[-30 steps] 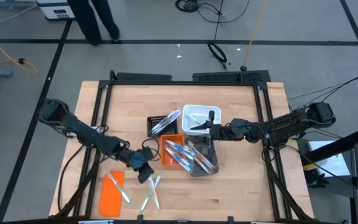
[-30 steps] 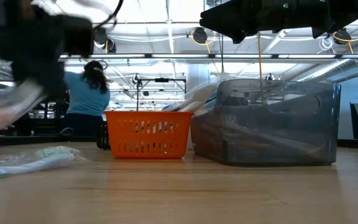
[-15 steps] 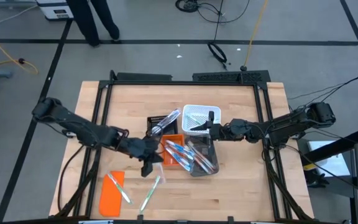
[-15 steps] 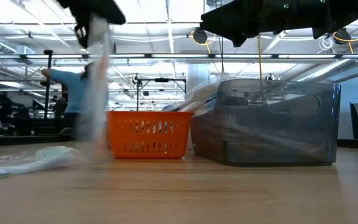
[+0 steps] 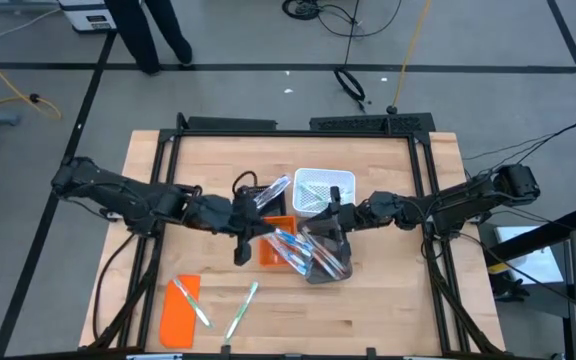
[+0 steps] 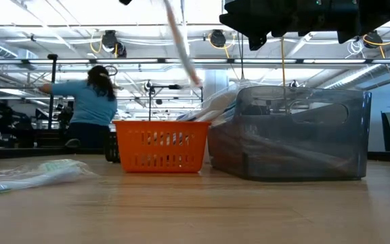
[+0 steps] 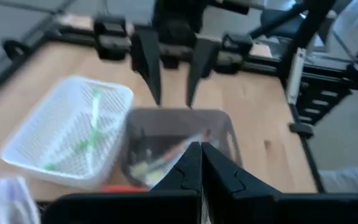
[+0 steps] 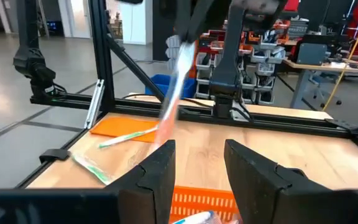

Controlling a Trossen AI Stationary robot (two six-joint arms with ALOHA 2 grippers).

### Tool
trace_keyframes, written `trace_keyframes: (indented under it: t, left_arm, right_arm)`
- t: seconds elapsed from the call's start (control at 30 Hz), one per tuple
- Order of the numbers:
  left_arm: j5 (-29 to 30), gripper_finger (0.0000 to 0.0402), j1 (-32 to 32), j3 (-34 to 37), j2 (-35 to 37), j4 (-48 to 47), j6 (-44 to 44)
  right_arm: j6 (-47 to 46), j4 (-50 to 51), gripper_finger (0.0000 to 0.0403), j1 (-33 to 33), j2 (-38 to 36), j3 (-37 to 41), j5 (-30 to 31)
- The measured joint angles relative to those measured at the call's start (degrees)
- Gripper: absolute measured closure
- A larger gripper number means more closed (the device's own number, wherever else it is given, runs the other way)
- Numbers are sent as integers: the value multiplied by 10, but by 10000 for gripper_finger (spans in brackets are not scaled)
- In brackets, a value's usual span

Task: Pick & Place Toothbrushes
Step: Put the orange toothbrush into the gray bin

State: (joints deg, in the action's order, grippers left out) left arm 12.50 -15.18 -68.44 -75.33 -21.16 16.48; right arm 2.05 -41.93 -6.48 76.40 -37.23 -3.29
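Landmark: small orange plastic mesh basket [image 5: 277, 243] near the middle of the wooden desk [image 5: 388, 310].

Left gripper [image 5: 240, 248]: above the desk, just beside the orange basket on the side away from the clear bin. Jaws together, clamped on one wrapped white toothbrush [image 6: 180, 42], which in the low view hangs tilted high above the basket. In the right wrist view the same toothbrush [image 8: 174, 93] shows slanted in mid-air.

Right gripper [image 5: 330, 214]: over the clear grey plastic bin [image 5: 326, 252] that touches the orange basket's other side. Jaws apart, nothing visible between them; its fingers [image 8: 156, 168] stand spread in its own wrist view.

Toothbrushes elsewhere: several with blue and pink accents lie in the orange basket and spill into the clear bin. A few lie in the small black tray [image 5: 257, 198] just behind the orange basket. Two loose ones [image 5: 241, 310] lie on the desk in front of the basket, one across the flat orange lid [image 5: 179, 312].

White mesh basket [image 5: 322, 188]: behind the clear bin, green-accented brush inside.

Person in blue top [image 6: 87, 105] in the room behind.
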Motion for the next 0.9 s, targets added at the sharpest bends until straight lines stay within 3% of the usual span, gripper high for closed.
trace_keyframes:
  t: [0.27,0.77,0.9]
  left_arm:
    - [24,401,40,-10,0,35,-44]
    - [10,401,74,-10,-55,149,-94]
    - [9,401,74,-10,-57,168,-104]
  right_arm:
    - [-16,2,273,0,0,0,0]
    - [-11,3,273,7,3,0,6]
    - [-10,2,273,12,9,0,31]
